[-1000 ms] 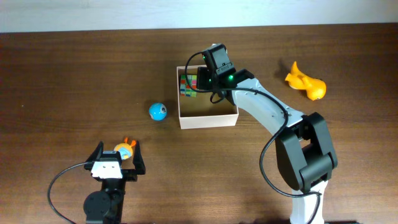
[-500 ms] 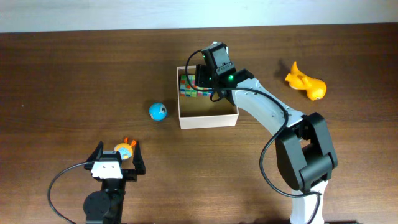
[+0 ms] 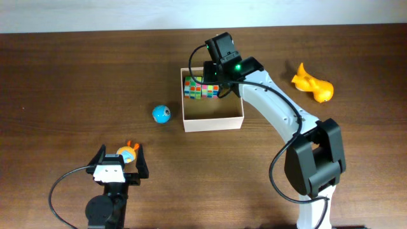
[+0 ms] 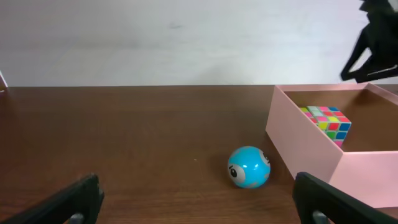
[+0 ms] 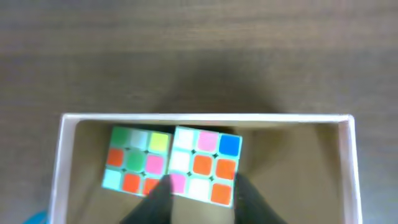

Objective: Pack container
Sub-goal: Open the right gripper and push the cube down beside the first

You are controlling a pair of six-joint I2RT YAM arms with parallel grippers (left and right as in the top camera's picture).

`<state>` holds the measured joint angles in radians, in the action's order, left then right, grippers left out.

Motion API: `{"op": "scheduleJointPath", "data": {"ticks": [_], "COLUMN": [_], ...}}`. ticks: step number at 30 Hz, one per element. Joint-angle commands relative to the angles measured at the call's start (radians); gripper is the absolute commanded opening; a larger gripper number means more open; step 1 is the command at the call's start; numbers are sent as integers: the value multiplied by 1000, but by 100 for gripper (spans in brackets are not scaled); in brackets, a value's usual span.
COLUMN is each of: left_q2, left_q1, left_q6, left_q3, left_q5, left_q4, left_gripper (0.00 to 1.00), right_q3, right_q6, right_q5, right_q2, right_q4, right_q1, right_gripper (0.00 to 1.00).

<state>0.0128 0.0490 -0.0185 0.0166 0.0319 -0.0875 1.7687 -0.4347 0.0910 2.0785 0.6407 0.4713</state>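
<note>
The container (image 3: pixel 213 122) is a shallow white-walled box with a tan floor, at the table's middle back. Two colourful puzzle cubes lie side by side at its far left: the left cube (image 3: pixel 193 88) and the right cube (image 3: pixel 210 90). My right gripper (image 3: pixel 213 79) hovers over the box's back edge. In the right wrist view its dark fingertips (image 5: pixel 163 198) stand slightly apart above the right cube (image 5: pixel 205 163), beside the left cube (image 5: pixel 137 160), with nothing gripped. My left gripper (image 4: pixel 199 205) is wide open at the front left, facing a blue ball (image 4: pixel 249 167) and the container (image 4: pixel 305 146).
The blue ball (image 3: pixel 161 114) lies left of the box. A small orange toy (image 3: pixel 128 152) sits between the left gripper's fingers in the overhead view. A yellow-orange toy (image 3: pixel 313 84) lies at the back right. One cube (image 4: pixel 328 122) shows over the wall.
The right gripper has let go of the second cube beside the first and moved up. The left arm has not moved.
</note>
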Motion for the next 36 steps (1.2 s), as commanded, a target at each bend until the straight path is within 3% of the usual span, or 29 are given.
{"op": "scheduleJointPath", "data": {"ticks": [1, 36], "left_q2": [-8, -8], "left_q1": [0, 0], "left_q6": [15, 15], "left_q3": [-3, -3], "left_q5": [-14, -14], "left_q4": [-3, -3], "left_gripper": [99, 99], "right_q3": [8, 6], "right_q6": [15, 15], "right_q5": [59, 195], "right_q2": [2, 169], "right_q4": [27, 12], "right_q1": [2, -5], "right_gripper": [17, 21]}}
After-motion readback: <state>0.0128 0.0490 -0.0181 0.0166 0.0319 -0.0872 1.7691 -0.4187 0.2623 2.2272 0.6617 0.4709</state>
